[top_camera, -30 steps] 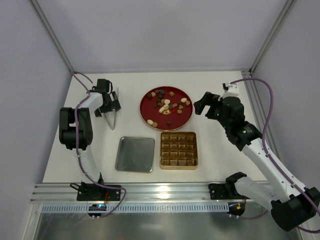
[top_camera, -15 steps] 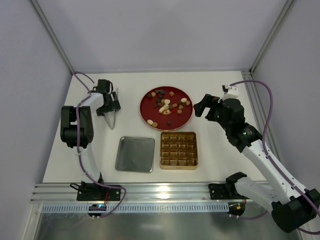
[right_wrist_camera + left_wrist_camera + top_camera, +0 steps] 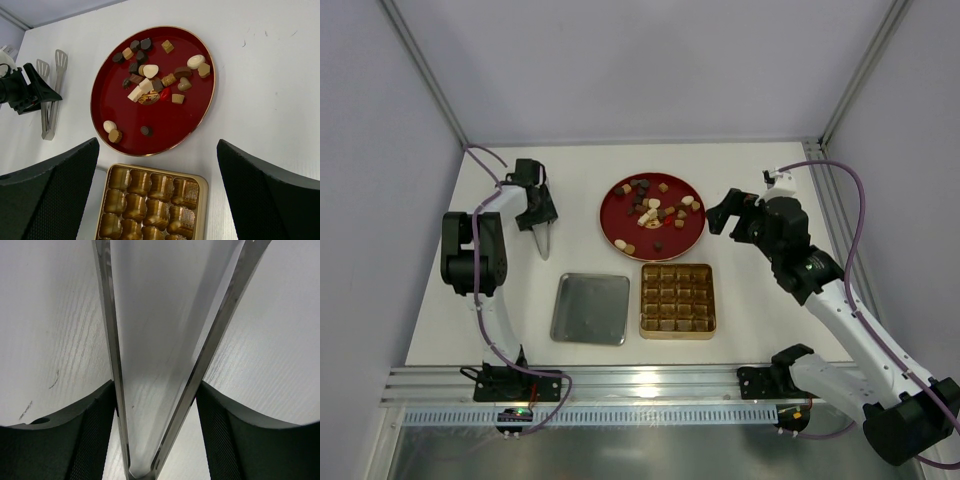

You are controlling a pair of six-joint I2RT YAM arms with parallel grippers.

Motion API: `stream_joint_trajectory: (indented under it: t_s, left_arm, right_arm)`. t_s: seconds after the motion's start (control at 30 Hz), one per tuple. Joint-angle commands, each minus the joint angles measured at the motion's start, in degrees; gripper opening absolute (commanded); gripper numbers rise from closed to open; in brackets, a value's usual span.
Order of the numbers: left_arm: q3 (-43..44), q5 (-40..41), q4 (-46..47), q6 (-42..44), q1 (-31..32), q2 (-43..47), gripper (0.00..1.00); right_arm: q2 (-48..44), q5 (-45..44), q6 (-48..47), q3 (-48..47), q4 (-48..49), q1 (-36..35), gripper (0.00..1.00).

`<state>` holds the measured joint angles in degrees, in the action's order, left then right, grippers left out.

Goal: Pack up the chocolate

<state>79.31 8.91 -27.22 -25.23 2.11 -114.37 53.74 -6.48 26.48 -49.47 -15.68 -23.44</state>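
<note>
Silver tray: I see a flat square silver metal tray (image 3: 590,308) lying on the white table (image 3: 760,300), below and left of the round red plate (image 3: 620,235) (image 3: 170,125) and apart from it.
Red plate: it carries the chocolate (image 3: 653,210) (image 3: 150,82). These are small dark brown, caramel and cream-white pieces, square, round and heart-like, and every piece I can see lies on this plate. Most are bunched in its upper half, and a few sit alone near its lower left rim.
Gold tin: a square gold tin with a grid of cells (image 3: 677,300) (image 3: 150,200) sits just below the plate, close to its rim but not touching. In the cells I can make out, I see only gold liners.
Left jaws: my left gripper (image 3: 537,212) (image 3: 157,430) is left of the plate, well apart from it. Its black fingers (image 3: 95,435) press from both sides on the two arms of the long metal tongs (image 3: 542,240) (image 3: 112,340) (image 3: 52,95). The arms join into a narrow V between the fingers, and the tips spread out over bare table.
Right jaws: my right gripper (image 3: 730,215) (image 3: 157,145) hangs just right of the plate. Its fingers (image 3: 50,190) are spread wide, holding nothing and touching nothing.
</note>
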Motion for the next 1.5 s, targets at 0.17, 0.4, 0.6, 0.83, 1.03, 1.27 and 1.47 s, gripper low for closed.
stream_joint_trajectory:
  t_s: [0.17,0.4,0.6,0.83,1.03,1.27,1.47]
  left_arm:
    - [1.55,-0.91,-0.55,-1.13,-0.18,3.35,0.57]
    - [2.25,-1.0,-1.25,0.18,-0.26,4.42,0.61]
    - [2.87,-1.34,-1.78,2.56,-0.26,2.22,0.61]
    - [2.96,-2.4,-1.96,2.38,-0.18,0.64,0.57]
    - [2.43,-2.58,-1.69,2.47,-0.18,0.55,0.63]
    - [2.17,-2.58,-2.92,3.44,-0.09,-0.42,0.71]
    - [1.29,-1.88,-4.15,4.49,-0.18,-0.24,0.73]
  right_arm:
    - [-0.91,1.03,-0.11,-0.54,2.06,0.15,1.0]
    - [-0.39,1.91,0.06,-0.19,2.41,0.15,1.0]
    - [-1.0,2.0,0.15,0.6,2.76,0.24,1.0]
    - [-1.44,1.56,-0.02,0.87,2.41,0.15,1.0]
    - [-1.27,2.0,0.06,1.4,2.85,0.15,1.0]
    - [-1.44,2.26,-0.02,1.66,3.2,0.15,1.0]
    - [-1.62,2.35,0.06,1.92,3.03,0.15,1.0]
